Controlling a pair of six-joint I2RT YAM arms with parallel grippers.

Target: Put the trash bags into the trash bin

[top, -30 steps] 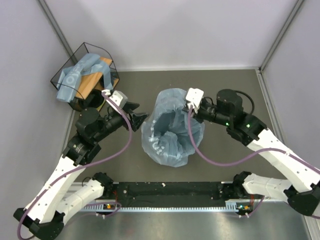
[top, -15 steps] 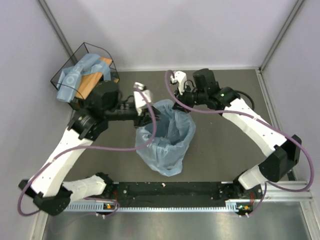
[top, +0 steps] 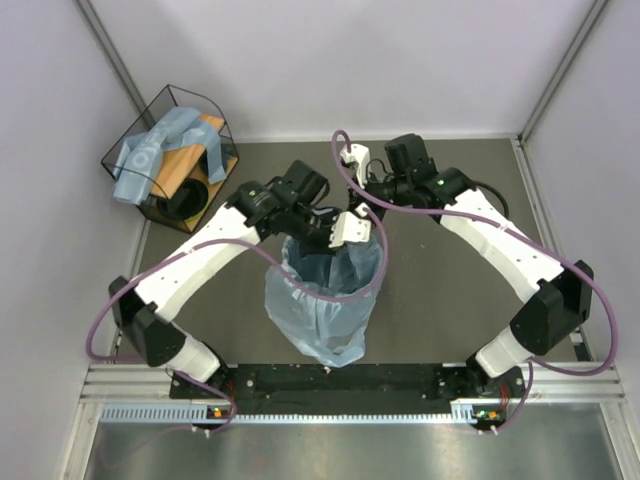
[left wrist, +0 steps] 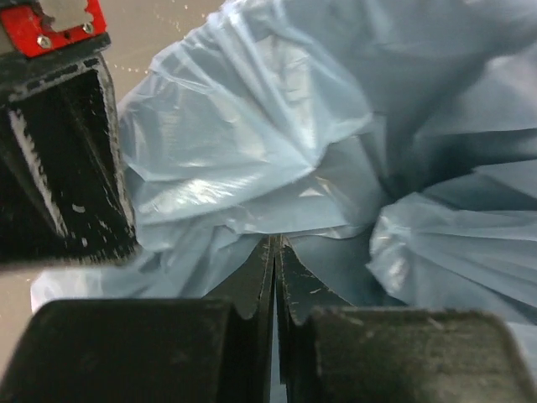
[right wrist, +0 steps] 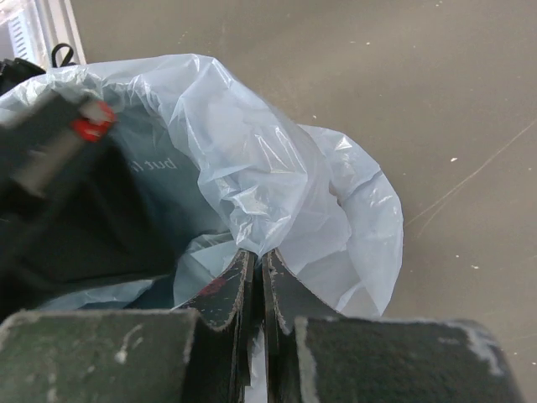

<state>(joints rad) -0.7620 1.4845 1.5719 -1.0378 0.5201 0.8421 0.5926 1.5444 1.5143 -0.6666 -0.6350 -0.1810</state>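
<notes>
A thin light-blue trash bag [top: 322, 312] hangs open, and its blue inside shows at the mouth. My left gripper [top: 338, 240] reaches over the mouth from the left. Its jaws [left wrist: 275, 242] are shut on a fold of the bag's film [left wrist: 252, 143]. My right gripper [top: 366, 210] is at the far rim, and its jaws [right wrist: 257, 253] are shut on the bunched bag edge [right wrist: 252, 185]. Each wrist view shows the other gripper close by at its left side.
A black wire basket [top: 215, 108] with a wooden base stands at the back left corner, holding more rolled light-blue bags [top: 150, 152]. Grey walls close in the table on the left, back and right. The arm bases sit along the near rail [top: 330, 380].
My left arm swung from the bag's left side over to the far part of the mouth, and its jaws went from open to shut. The bag shifted slightly toward the near side. The right gripper kept its hold.
</notes>
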